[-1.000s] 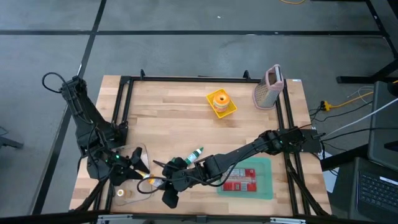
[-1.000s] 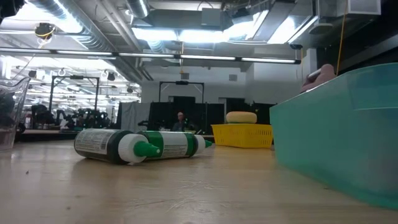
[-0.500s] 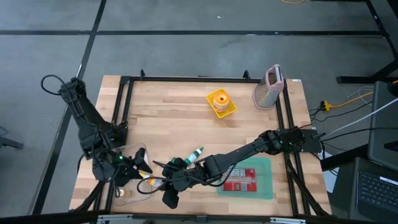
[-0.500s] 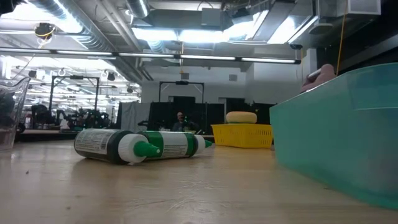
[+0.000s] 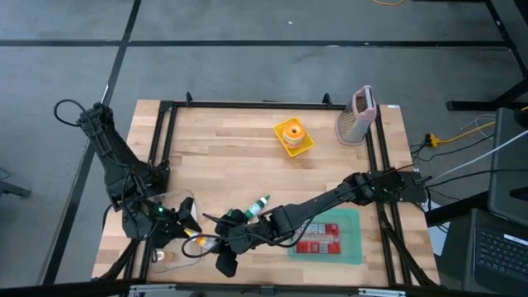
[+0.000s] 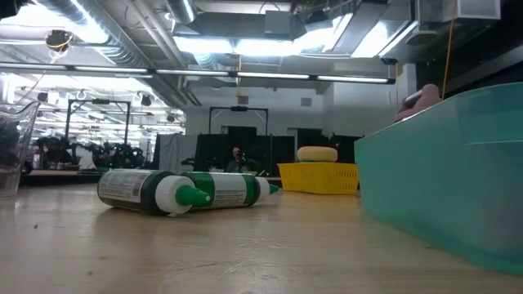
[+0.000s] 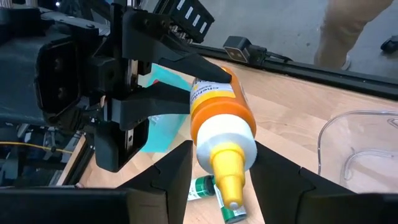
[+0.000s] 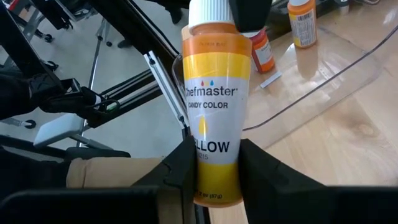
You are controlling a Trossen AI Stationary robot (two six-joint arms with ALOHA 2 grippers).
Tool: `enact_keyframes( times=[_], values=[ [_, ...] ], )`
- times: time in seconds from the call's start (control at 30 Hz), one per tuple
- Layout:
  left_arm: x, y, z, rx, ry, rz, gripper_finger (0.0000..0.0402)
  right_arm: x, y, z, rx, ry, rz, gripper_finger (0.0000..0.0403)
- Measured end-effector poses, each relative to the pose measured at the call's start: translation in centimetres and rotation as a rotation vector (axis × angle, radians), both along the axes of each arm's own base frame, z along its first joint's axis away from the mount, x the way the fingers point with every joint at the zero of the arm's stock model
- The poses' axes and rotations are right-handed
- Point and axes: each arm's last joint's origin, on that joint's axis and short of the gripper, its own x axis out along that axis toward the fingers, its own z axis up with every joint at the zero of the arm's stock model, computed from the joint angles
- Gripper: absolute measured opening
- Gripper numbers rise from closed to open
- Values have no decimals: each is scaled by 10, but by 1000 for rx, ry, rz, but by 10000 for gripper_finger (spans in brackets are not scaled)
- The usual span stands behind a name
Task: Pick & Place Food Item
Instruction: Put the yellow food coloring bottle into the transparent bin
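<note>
A yellow food-colour bottle (image 8: pixel 214 106) with a white cap is held in the air near the table's front left. My right gripper (image 8: pixel 217 174) is shut on it. The cap and yellow nozzle (image 7: pixel 229 180) point toward my left gripper (image 7: pixel 224 177), whose fingers stand close on either side of the white cap. In the high view the bottle (image 5: pixel 199 240) sits between the two grippers. A green-capped bottle (image 6: pixel 184 191) lies on its side on the table. My right gripper pinches the bottle's body near its base end (image 8: pixel 211 186) between its two fingers, across the bottle. It comes from the table's right. The bottle is lifted clear of the table, cap toward the table's left. My left gripper's fingers (image 7: pixel 180 165) are right beside the white cap (image 7: pixel 225 134); whether they touch it I cannot tell.
A clear container (image 7: pixel 357 149) holding small orange bottles (image 8: pixel 301 25) stands at the front left. A teal tray (image 5: pixel 351 216) sits at the front right. A yellow basket (image 5: pixel 294 137) and a pink grater (image 5: pixel 356 115) are at the far side.
</note>
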Motion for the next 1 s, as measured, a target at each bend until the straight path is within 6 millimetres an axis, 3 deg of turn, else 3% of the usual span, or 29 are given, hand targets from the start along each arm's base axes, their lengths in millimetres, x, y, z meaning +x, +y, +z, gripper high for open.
enact_keyframes(
  times=[0.33, 0.73, 1.0],
  values=[
    [0, -2, 1, -29, 13, -42, 136, 0, 0, 0, 2, -2, 9, 93],
    [0, -3, 2, -52, 22, -59, 196, 0, 1, 0, 5, 5, 15, 93],
    [0, -3, 2, -55, 21, -60, 173, 0, 1, 0, 7, 5, 17, 93]
  ],
)
